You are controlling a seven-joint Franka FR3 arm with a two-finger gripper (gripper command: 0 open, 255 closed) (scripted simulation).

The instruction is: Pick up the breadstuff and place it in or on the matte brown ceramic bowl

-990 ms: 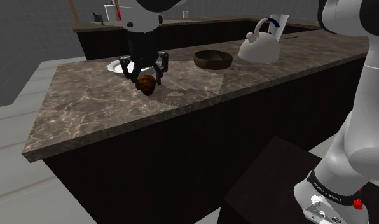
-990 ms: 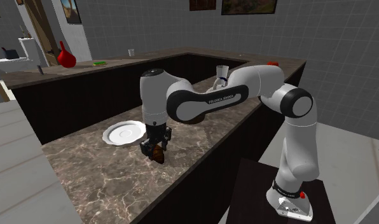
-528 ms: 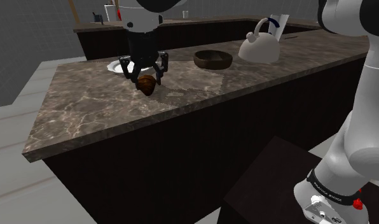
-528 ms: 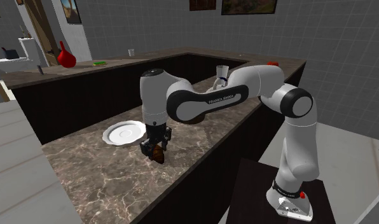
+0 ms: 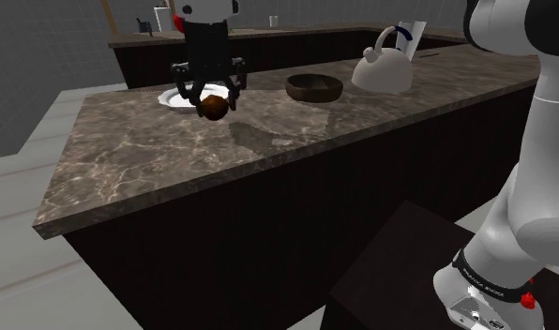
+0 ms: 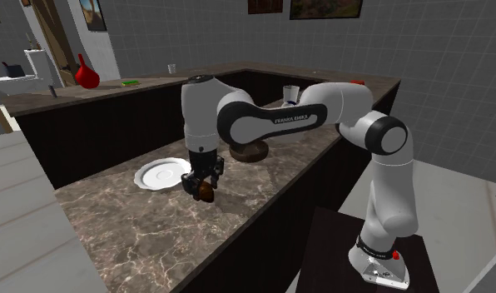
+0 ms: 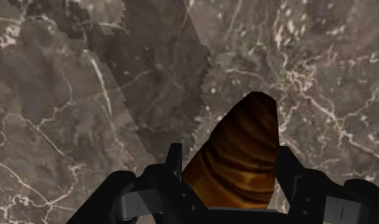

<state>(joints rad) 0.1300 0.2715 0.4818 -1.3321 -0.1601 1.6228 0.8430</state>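
A glossy brown ridged breadstuff (image 5: pixel 213 106) (image 6: pixel 205 191) (image 7: pixel 239 159) hangs above the marble counter (image 5: pixel 268 141), clasped between the black fingers of my gripper (image 5: pixel 210 100) (image 6: pixel 202 186) (image 7: pixel 227 184). Its shadow lies on the stone below. The brown bowl (image 5: pixel 313 87) sits farther along the counter toward the shoulder view's right; in the second exterior view, the bowl (image 6: pixel 250 151) shows behind the arm.
A white plate (image 5: pixel 177 97) (image 6: pixel 162 175) lies on the counter just behind the gripper. A white kettle (image 5: pixel 385 68) stands beyond the bowl. A rear counter holds a cup (image 6: pixel 171 68), a red vase (image 6: pixel 86 76) and small items. The counter edge (image 5: pixel 221 183) runs in front.
The gripper has risen from the counter with the breadstuff in it; before, the breadstuff rested on the stone between the fingers.
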